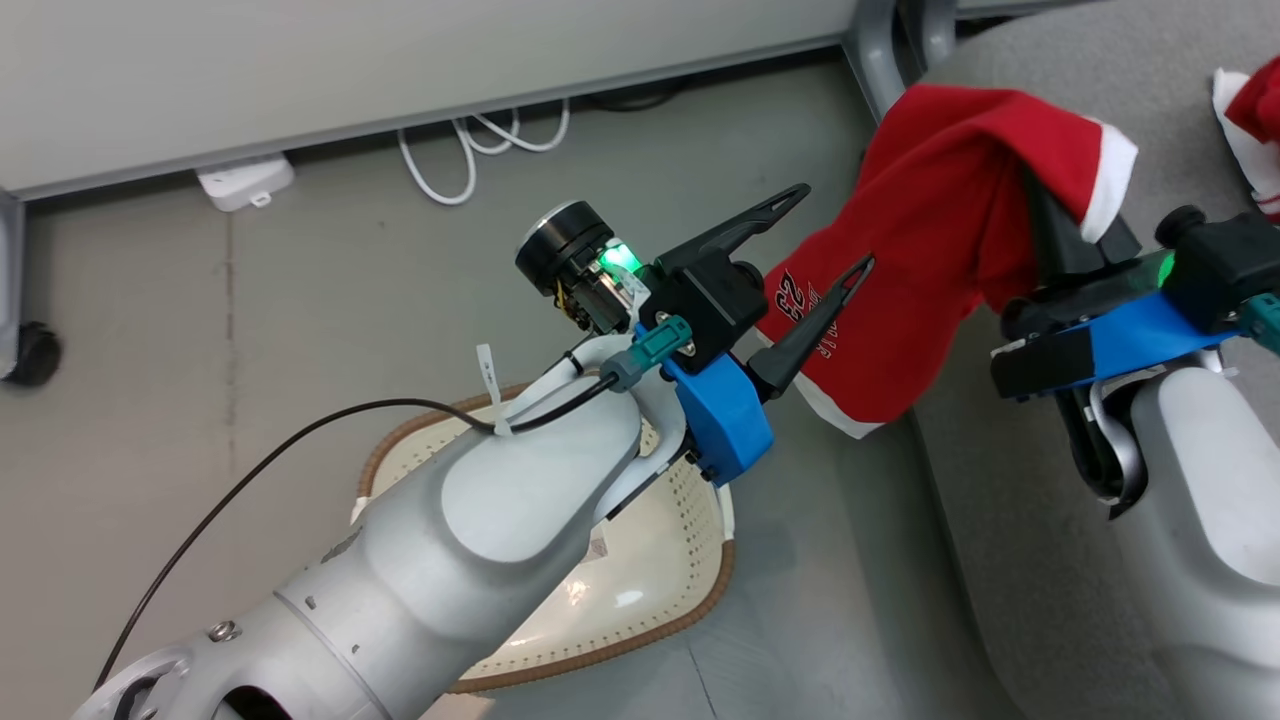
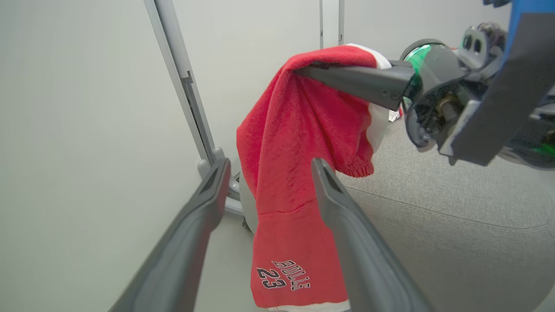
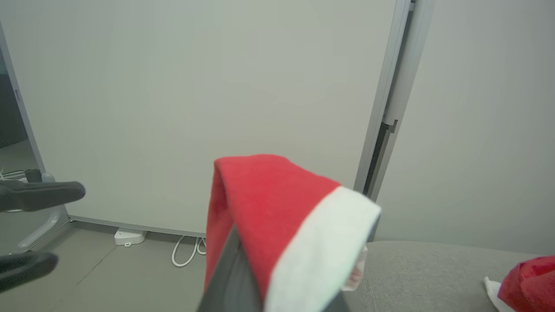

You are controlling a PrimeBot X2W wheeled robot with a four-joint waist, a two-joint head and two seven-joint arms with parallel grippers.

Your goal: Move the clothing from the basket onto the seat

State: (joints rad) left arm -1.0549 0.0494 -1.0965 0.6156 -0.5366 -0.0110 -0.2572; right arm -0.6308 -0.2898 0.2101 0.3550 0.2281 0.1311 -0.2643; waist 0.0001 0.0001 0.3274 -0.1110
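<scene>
Hanging from the R gripper (image 1: pixel 1045 205), a red garment (image 1: pixel 920 230) w/ white trim and a "23" print dangles at the edge of the seat (image 1: pixel 1000 520), off the floor (image 1: pixel 300 330) and apart from the basket (image 1: pixel 650 590). The basket, cream perforated plastic w/ a brown rim, stands on the floor at lower centre of the head view. What shows of its inside is bare plastic; the rest is hidden behind the L forearm (image 1: pixel 480 540). The other garment (image 1: pixel 1255 110), red w/ white, lies on the grey seat at far right, well apart from the held one.

Room: grey floor, pale wall panels (image 1: pixel 400 60), a grey metal post (image 2: pixel 182 86). White cables (image 1: pixel 480 150) and a white box (image 1: pixel 245 182) lie at the wall's foot; a black caster (image 1: pixel 30 355) shows at far left.

The R gripper, above the seat, has its fingers pressed together on a fold near the white hem, cloth draped over them. The L gripper (image 1: pixel 838 225) extends from above the basket toward the garment, fingers spread wide. In the L wrist view the cloth hangs just beyond them. In the head view one finger crosses the print, but contact can't be told.
</scene>
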